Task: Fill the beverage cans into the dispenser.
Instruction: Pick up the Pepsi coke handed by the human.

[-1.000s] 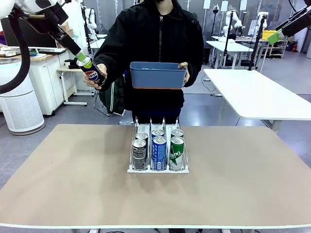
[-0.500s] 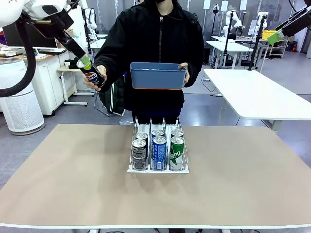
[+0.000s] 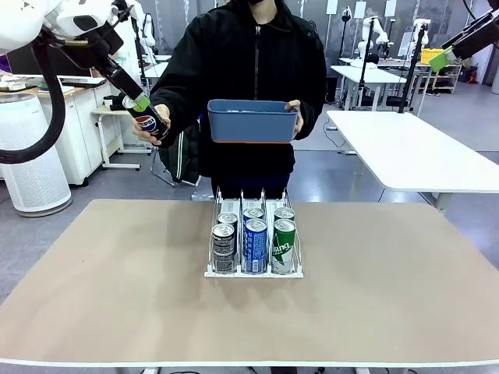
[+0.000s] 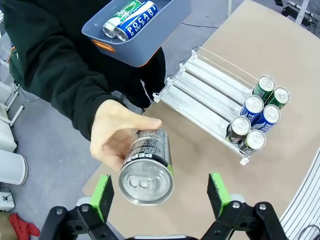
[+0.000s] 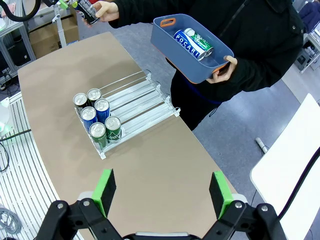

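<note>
A person's hand (image 4: 112, 132) holds out a dark Pepsi can (image 4: 146, 167), top first, between the green pads of my left gripper (image 4: 160, 189), which is open around it. In the front view this can (image 3: 150, 121) sits just below the left gripper (image 3: 137, 101), high at the far left. The dispenser (image 3: 242, 199) stands mid-table with several cans (image 3: 255, 241) at its front: dark, blue and green. My right gripper (image 5: 163, 191) hangs open and empty high above the table, at the top right (image 3: 441, 59) of the front view.
The person's other hand holds a blue bin (image 3: 253, 123) over the table's far edge, with a blue can (image 5: 189, 38) and a green can (image 5: 201, 44) lying in it. The dispenser's rear lanes (image 4: 205, 85) are bare. Another white table (image 3: 413, 152) stands at right.
My left arm has shifted slightly to the right, toward the Pepsi can in the person's hand. The right arm, the bin and the dispenser have stayed put.
</note>
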Controlling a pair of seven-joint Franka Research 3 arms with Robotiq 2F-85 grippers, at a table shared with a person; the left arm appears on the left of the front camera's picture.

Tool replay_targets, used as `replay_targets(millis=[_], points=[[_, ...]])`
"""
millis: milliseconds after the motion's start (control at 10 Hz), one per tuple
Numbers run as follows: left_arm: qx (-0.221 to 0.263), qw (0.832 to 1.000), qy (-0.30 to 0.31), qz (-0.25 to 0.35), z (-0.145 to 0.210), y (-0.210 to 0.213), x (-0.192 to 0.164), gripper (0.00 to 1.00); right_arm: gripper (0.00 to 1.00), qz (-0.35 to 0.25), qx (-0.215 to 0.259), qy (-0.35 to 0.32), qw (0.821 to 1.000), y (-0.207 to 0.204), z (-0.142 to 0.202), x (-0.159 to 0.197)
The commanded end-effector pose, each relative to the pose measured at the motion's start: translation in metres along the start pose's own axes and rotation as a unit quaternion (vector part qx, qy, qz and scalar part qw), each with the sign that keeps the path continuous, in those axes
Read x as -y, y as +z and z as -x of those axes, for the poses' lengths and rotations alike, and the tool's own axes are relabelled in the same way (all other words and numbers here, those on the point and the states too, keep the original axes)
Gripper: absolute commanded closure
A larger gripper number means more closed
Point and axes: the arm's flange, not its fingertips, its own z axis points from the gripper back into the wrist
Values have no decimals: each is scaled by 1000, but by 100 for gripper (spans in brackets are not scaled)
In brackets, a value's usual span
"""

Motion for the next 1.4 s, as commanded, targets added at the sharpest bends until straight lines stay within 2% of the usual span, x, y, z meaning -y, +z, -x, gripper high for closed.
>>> replay_targets(millis=[0, 800, 1200, 1300], points=[[12, 1000, -11, 1, 8, -11, -8, 0, 0, 0, 0, -1, 1000, 0, 0, 0], [16, 1000, 16, 13, 16, -37, -16, 0, 0, 0, 0, -1, 1000, 0, 0, 0], [-1, 1000, 27, 11, 11, -37, -13, 0, 0, 0, 0, -1, 1000, 0, 0, 0], [-3, 1000, 29, 10, 12, -38, -15, 60, 0, 0, 0, -1, 1000, 0, 0, 0]])
